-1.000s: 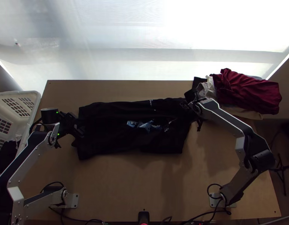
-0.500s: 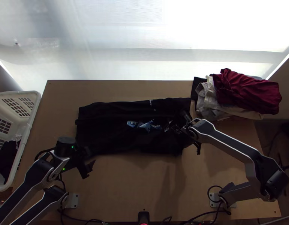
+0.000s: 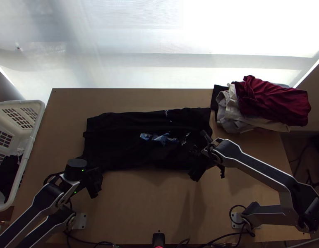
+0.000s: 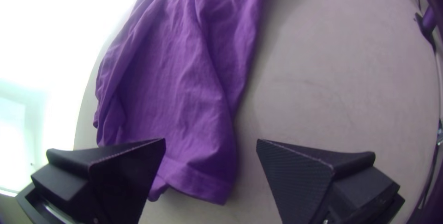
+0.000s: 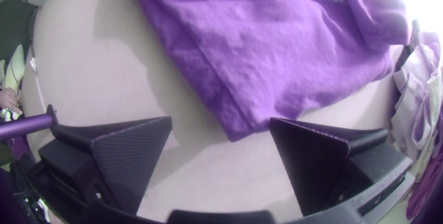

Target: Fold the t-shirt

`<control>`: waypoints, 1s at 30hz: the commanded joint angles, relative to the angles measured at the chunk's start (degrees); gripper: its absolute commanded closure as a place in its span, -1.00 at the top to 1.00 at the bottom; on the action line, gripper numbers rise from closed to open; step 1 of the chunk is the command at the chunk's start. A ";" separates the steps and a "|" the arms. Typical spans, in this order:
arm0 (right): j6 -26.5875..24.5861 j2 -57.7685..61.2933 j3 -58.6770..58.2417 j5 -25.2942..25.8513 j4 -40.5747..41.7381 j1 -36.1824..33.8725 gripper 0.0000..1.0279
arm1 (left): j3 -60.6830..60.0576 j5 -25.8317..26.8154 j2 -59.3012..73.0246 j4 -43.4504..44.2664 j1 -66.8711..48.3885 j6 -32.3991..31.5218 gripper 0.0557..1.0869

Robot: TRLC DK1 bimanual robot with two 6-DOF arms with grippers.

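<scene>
T-shirt [image 3: 130, 140], one, black. Location: on the wooden table [image 3: 147, 206], between the two arms. Form: a folded oblong, long sides running across the table, lightly creased; the number of layers cannot be told. In the top view, a blue and white print [image 3: 159, 138] lies across its middle, and a small pale marking [image 3: 167, 112] near its far edge. Detail from the left wrist view: a stitched hem [image 4: 198, 180] at its left end, with long ridges in the cloth. Detail from the right wrist view: a doubled edge running to its near right corner.

Left gripper [image 3: 98, 182]: just off the t-shirt's near left corner. Fingers [image 4: 300, 173] set wide apart, nothing gripped; the left wrist view shows the hem between and beyond them.

Right gripper [image 3: 195, 155]: at the t-shirt's near right corner. Fingers [image 5: 134, 159] wide apart, nothing gripped; in the right wrist view one tip lies close by the corner, contact uncertain.

Clothes pile: beyond and right of the t-shirt; dark red cloth [image 3: 275, 99] uppermost, pale cloths [image 3: 231, 113] below.

White basket [image 3: 36, 132]: left of the t-shirt, dark cloth [image 3: 6, 173] inside.
</scene>
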 commanded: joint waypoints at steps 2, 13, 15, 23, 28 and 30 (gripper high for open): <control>-0.18 -0.45 -1.82 0.85 0.07 0.22 0.90 | -3.78 -2.08 0.16 4.41 -0.12 2.91 0.86; -1.06 -0.45 -2.87 0.93 1.92 0.40 0.75 | -4.57 -3.05 2.80 10.74 2.25 6.86 0.77; -1.41 -0.18 -3.05 0.93 2.18 0.40 0.74 | -4.75 -3.05 3.94 12.06 2.34 7.21 0.72; -3.17 1.05 -4.28 0.93 6.49 -0.31 0.37 | -4.83 -2.61 7.28 16.19 4.09 9.24 0.03; -4.58 2.37 -5.33 0.85 10.97 -0.75 -0.15 | -4.57 -1.03 9.12 18.56 7.61 11.08 -0.67; -5.11 2.98 -5.59 0.85 12.46 -0.83 -0.36 | -4.48 -0.32 9.39 19.53 9.19 12.22 -0.89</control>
